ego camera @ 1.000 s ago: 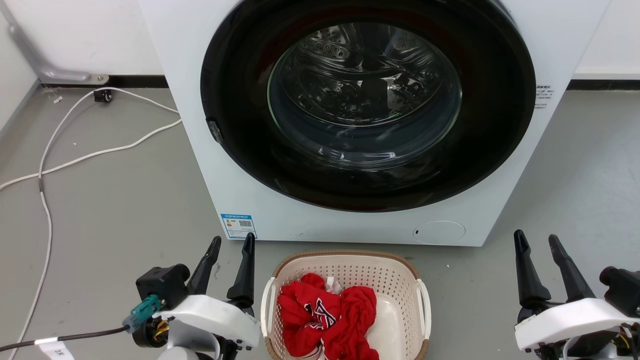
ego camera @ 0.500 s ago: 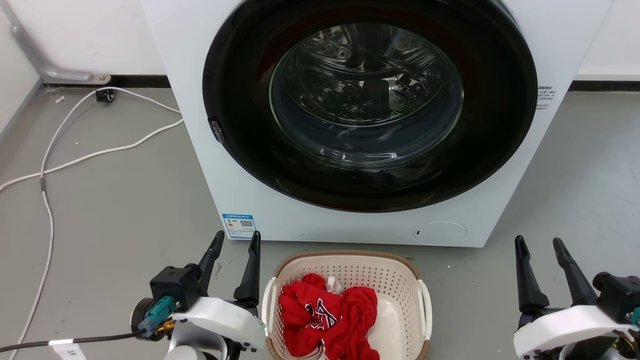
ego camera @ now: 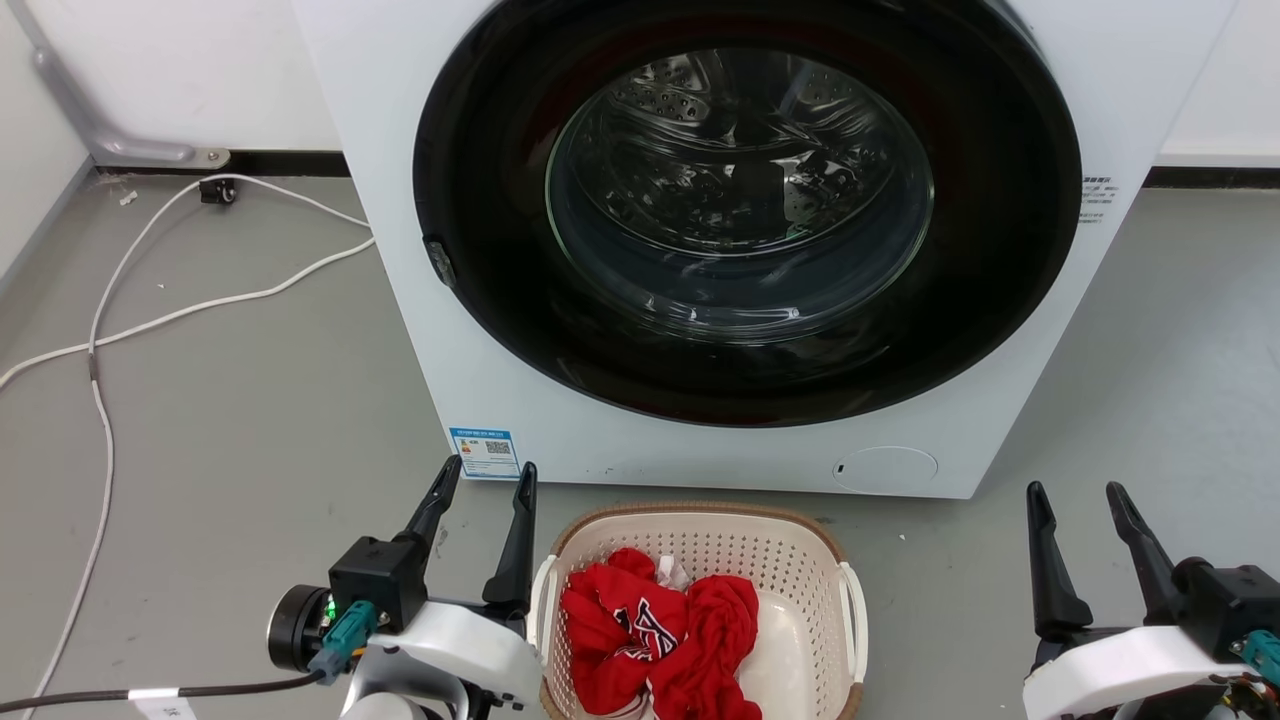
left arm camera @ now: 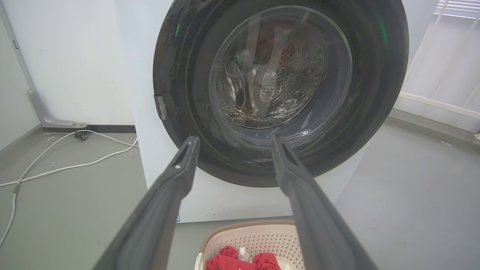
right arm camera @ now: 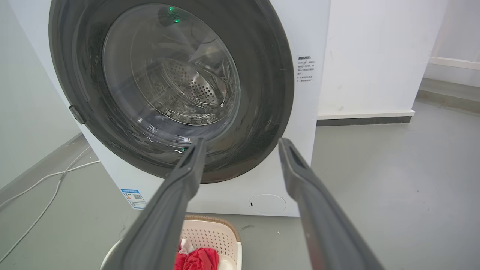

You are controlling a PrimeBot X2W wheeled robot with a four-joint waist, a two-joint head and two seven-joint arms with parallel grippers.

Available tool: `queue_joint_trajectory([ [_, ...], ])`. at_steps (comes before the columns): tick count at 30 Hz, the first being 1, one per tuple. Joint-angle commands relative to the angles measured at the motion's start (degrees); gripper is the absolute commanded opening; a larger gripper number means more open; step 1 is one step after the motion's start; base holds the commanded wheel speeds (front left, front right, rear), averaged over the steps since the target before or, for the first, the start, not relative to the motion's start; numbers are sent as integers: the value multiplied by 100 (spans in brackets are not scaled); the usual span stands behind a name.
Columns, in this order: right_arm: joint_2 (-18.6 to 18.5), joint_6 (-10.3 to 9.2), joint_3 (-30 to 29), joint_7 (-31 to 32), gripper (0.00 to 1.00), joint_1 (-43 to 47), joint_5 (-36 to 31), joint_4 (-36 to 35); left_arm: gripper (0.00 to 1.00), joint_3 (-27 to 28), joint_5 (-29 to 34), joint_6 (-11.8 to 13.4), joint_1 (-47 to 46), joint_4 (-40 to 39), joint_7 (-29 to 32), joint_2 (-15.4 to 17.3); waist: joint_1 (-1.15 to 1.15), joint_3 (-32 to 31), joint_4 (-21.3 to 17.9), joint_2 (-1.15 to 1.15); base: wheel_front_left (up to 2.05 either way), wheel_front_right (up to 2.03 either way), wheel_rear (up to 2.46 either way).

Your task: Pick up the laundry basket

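Laundry basket (ego camera: 742, 552) sits on the floor (ego camera: 250, 400) right in front of the washing machine (ego camera: 700, 452), red clothes (ego camera: 660, 630) piled inside — left jaws spread, just beside its left side, right jaws spread too, well off to its right, gripping nothing.

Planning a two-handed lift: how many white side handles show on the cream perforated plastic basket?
2: left handle beside the left gripper, right handle on the laundry basket's opposite wall.

Bright even light; glare on door glass (ego camera: 740, 190); edges perhaps bowed.
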Motion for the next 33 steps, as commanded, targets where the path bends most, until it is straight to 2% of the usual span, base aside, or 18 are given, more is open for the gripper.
queue_joint_trajectory([
  [1,-20,11,-6,-46,100,51,-80,-3,100,6,101,-29,-14,-2,-48,-5,0,-1,-2,0,0,0,0],
  [22,-18,6,23,-386,100,37,-574,223,100,83,844,-165,-17,228,-268,-163,0,-10,35,0,0,0,0],
  [33,-17,6,16,-428,100,-34,-492,333,100,169,792,-193,-7,299,-264,-204,0,3,34,0,0,0,0],
])
